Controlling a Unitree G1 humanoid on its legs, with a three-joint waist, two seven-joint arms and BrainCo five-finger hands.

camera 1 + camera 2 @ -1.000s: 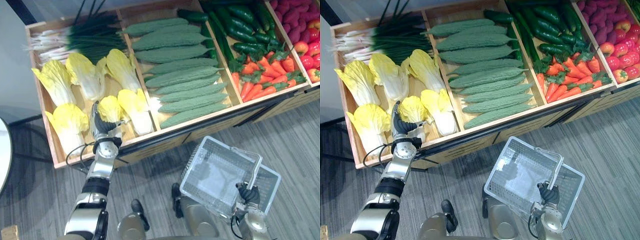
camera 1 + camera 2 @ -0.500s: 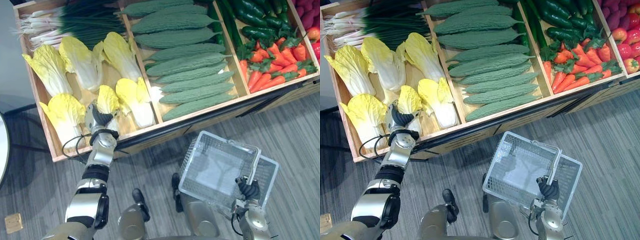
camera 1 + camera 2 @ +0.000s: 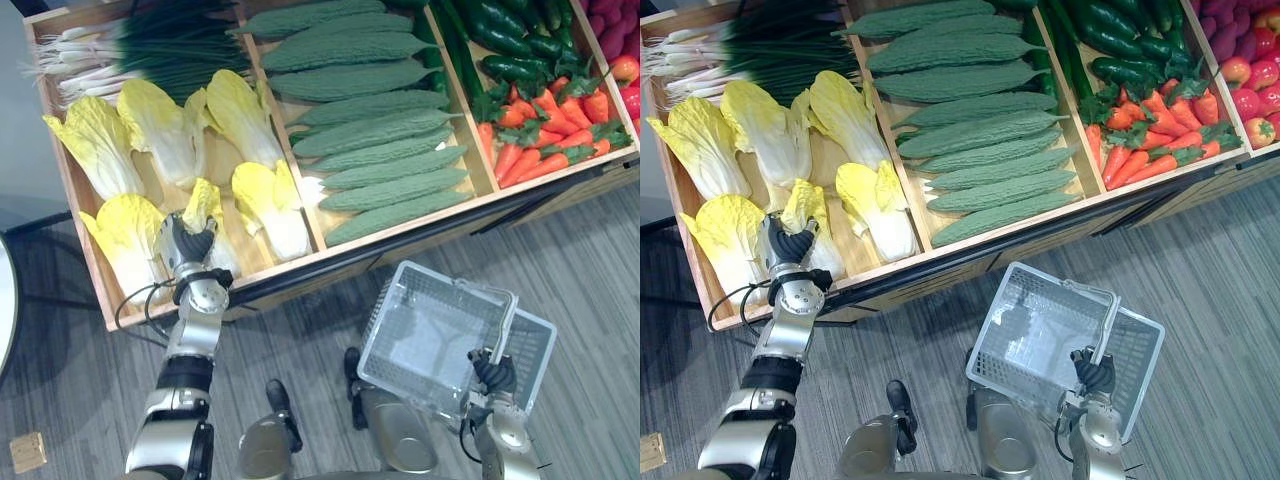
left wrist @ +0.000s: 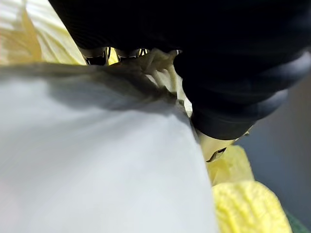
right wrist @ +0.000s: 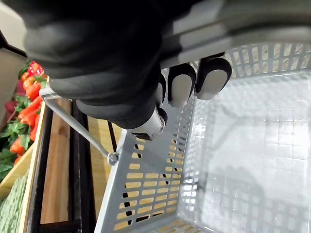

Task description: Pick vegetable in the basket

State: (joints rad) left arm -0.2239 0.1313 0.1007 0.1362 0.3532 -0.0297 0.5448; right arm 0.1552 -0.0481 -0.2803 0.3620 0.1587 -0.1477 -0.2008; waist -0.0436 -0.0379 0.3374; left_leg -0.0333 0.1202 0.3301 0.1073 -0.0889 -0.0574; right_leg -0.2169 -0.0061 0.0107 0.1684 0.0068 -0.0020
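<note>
"Where's the vegetable?"

"Lower left of the frame, at the crate's [image 3: 300, 262] front edge. It's a cabbage [image 3: 205, 203], and the left hand [image 3: 188, 245] has its fingers curled round the pale stalk."

"And the basket [image 3: 376, 330]?"

"Lower right, with the right hand [image 3: 493, 372] clamped on its handle [image 3: 508, 330]. My worry is that smooth stalk: the leafy head may tip and slide out, or snag the neighbouring cabbage [image 3: 125, 225] on the lift."

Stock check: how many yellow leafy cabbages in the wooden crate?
6 yellow leafy cabbages: three in the back row, three in front, the middle one in the left robot hand.
</note>
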